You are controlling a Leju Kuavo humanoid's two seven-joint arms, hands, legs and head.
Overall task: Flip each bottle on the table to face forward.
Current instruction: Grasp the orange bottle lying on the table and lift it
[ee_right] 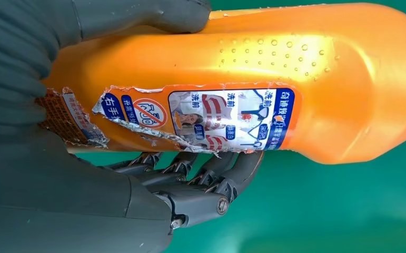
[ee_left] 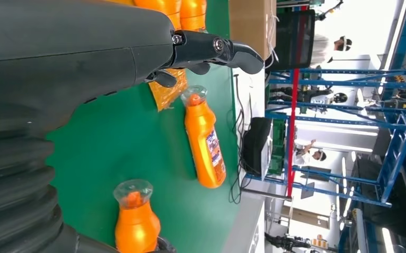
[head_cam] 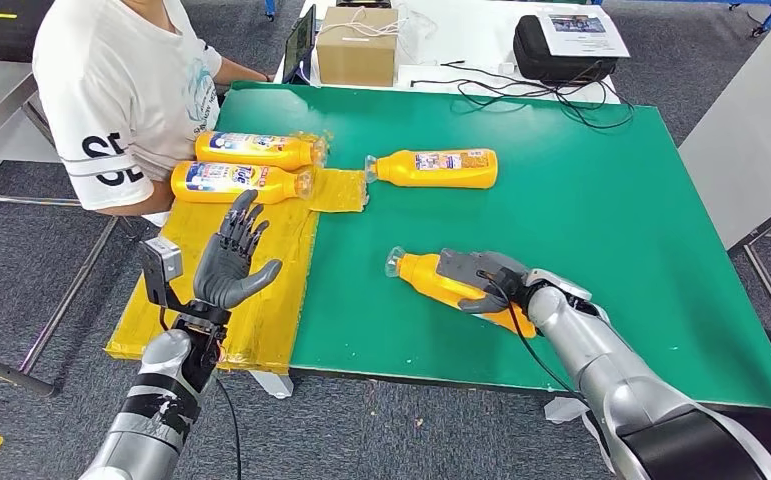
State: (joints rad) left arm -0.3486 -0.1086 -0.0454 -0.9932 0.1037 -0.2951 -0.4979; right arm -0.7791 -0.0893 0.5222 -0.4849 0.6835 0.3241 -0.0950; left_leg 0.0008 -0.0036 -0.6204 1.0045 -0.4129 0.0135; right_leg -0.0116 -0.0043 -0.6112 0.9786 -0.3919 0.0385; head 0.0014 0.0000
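Note:
Several orange bottles lie on the green table [head_cam: 601, 200]. My right hand [head_cam: 488, 280] grips the nearest bottle [head_cam: 431, 277] around its body; its clear cap points left. Up close, this held bottle [ee_right: 274, 63] shows a torn label with my fingers [ee_right: 211, 176] curled under it. A second bottle [head_cam: 436, 167] [ee_left: 205, 145] lies mid-table with its label up. Two more bottles [head_cam: 256, 149] [head_cam: 239, 181] lie side by side on the yellow mat [head_cam: 261, 270]. My left hand [head_cam: 233, 257] is raised above the mat, fingers apart, holding nothing.
A person in a white shirt [head_cam: 121, 90] sits at the table's far left corner. A cardboard box [head_cam: 357, 45], a black case [head_cam: 561, 45] and cables [head_cam: 521, 90] lie on the white table behind. A grey surface [head_cam: 751, 140] stands at right.

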